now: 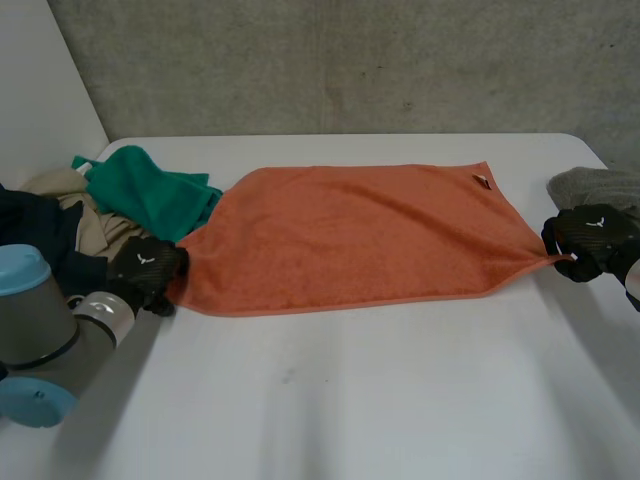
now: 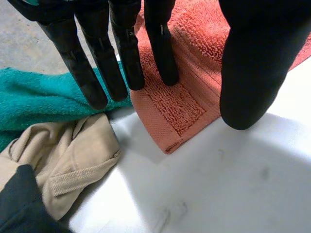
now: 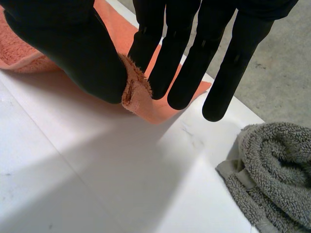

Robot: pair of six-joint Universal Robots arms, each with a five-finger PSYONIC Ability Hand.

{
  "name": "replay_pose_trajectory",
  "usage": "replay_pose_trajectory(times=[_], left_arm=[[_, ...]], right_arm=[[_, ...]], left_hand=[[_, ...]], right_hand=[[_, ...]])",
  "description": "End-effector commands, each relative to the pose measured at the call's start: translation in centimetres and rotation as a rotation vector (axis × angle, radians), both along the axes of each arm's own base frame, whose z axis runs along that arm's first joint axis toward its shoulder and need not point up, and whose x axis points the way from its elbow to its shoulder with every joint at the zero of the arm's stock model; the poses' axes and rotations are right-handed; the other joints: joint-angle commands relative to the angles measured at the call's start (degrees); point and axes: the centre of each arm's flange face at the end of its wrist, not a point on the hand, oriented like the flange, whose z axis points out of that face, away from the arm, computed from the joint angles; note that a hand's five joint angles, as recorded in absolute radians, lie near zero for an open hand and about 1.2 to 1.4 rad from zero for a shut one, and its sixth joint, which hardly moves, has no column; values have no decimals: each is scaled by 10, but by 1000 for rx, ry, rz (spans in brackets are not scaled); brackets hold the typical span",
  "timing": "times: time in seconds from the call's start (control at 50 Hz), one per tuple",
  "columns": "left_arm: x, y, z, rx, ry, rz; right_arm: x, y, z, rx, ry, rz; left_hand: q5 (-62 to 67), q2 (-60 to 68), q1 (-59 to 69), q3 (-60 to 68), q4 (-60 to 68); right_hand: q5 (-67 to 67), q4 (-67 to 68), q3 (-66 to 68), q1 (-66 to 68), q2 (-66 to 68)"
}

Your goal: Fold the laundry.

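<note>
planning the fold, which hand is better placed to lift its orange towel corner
Probably right: the right hand pinches its orange towel corner off the table; the left hand merely rests straight fingers on a flat corner.

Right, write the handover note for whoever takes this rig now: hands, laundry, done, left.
Left hand: open, straight fingers on the orange towel's near-left corner, which lies flat on the table.
Right hand: shut on the towel's near-right corner, pinched between thumb and fingers, slightly lifted.
Towel spread out, unfolded. Beside the left hand, the green towel and beige garment in a heap; beside the right hand, the grey towel.
Done: towel laid out. Left: grip the left corner, fold it, then the rest.
</note>
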Motion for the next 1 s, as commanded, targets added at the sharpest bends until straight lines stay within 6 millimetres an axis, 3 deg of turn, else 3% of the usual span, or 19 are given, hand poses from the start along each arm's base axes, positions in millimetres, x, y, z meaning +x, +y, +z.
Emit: replay_pose_trajectory(times=[0.02,0.16,0.36,0.6,1.0], left_arm=[[-9,-11,-5,-24,-23,-26],[-13,-23,-4,-56,-34,-39],[-21,-36,-7,-84,-35,-54],[-33,-46,4,-131,-29,-76],[-45,-63,-9,-109,-44,-96]], right_arm=[[-3,-1,-2,0,11,-3],[-3,0,-2,3,14,-3],[-6,-1,-4,7,13,-9],[-9,-2,-10,19,13,-18],[-8,-1,-15,31,20,-10]], left_hand=[[62,56,51,54,58],[148,141,136,139,144],[180,173,168,171,176],[200,194,189,191,196],[227,220,215,218,223]], right_hand=[[121,111,115,150,122],[121,111,115,150,122],[121,111,115,150,122],[121,111,115,150,122],[121,111,115,150,122]])
